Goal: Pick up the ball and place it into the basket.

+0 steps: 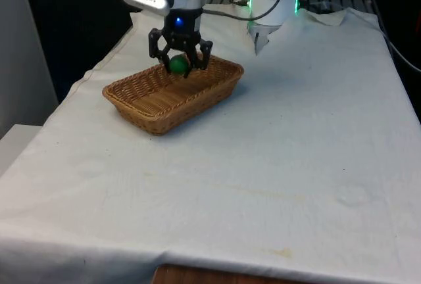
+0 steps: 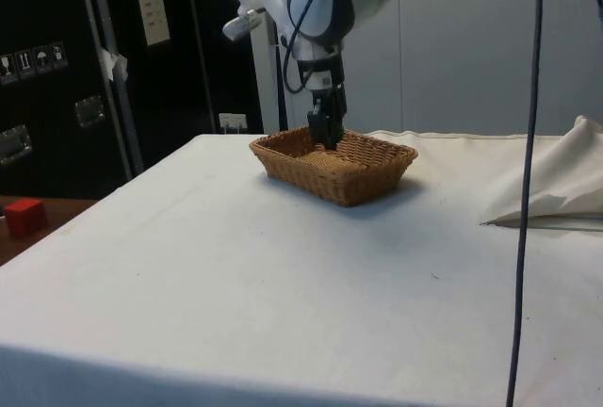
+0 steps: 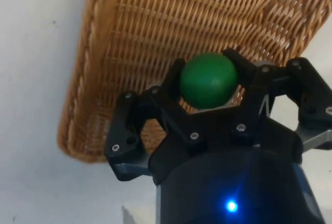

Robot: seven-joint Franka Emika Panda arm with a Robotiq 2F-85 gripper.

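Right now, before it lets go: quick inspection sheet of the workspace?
Surface: table under a white cloth, wrinkled, a few faint stains.
Job's things: green ball held over the wicker basket, near its far end; basket has nothing else in it.
Clutter: bunched white cloth at the table's edge in the side view.
Grippers: gripper shut on the ball, low over the basket.
Cables: black cables hanging in the side view's foreground.
Surroundings: dark cabinets, small red block beside the table.

In the side view the gripper's fingertips show above the basket's near rim near the frame's upper middle, hiding whatever it holds. The wrist view cuts off the basket's upper part.
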